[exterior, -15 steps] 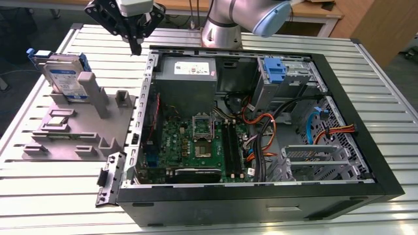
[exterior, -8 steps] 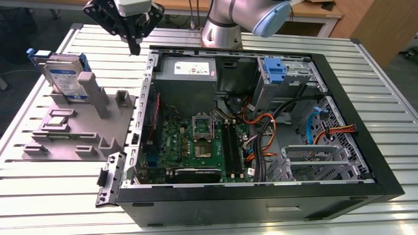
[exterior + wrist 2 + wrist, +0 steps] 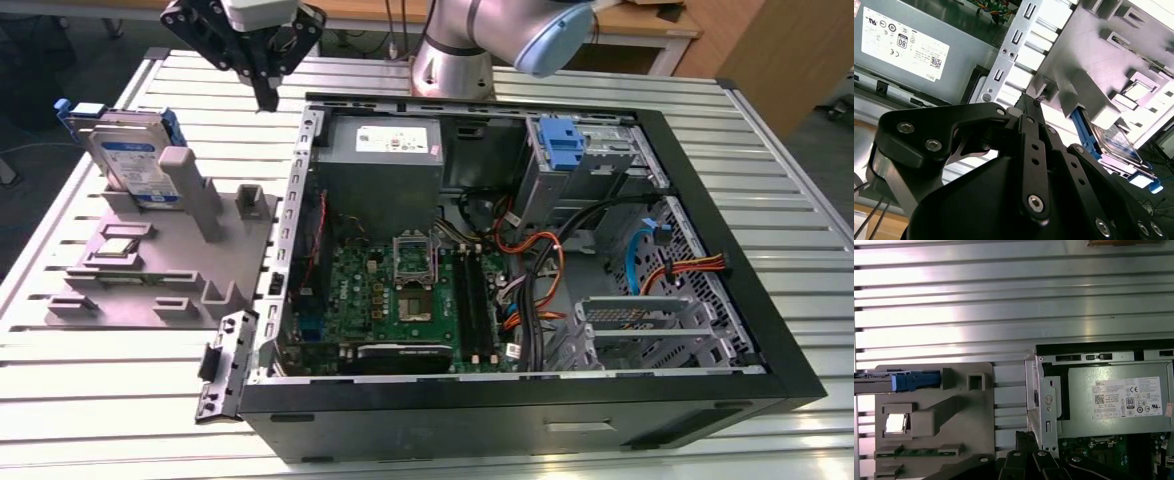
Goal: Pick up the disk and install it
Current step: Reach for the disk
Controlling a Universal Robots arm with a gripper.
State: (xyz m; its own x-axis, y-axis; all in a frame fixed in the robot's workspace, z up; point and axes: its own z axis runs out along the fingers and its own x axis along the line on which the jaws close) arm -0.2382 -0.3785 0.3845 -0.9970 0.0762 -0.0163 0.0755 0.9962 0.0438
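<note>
The disk (image 3: 134, 160), a silver drive with a white-and-blue label in a blue carrier, stands upright in a slot of the grey fixture (image 3: 160, 270) on the exterior view's left. My gripper (image 3: 267, 98) hangs above the table between the fixture and the open computer case (image 3: 534, 250), near the case's back corner. Its black fingers are shut with nothing between them. In the first wrist view the disk (image 3: 909, 381) is seen edge-on, beyond the gripper (image 3: 1024, 437). The second wrist view has the disk (image 3: 1114, 137) past the gripper (image 3: 1031, 100).
A grey power supply (image 3: 380, 150) with a white sticker sits in the case's back corner, close to the gripper. A blue bracket (image 3: 561, 145) and a metal drive cage (image 3: 641, 325) lie on the case's far side. Cables run beside the motherboard (image 3: 400, 290). The table is ribbed metal (image 3: 120, 370).
</note>
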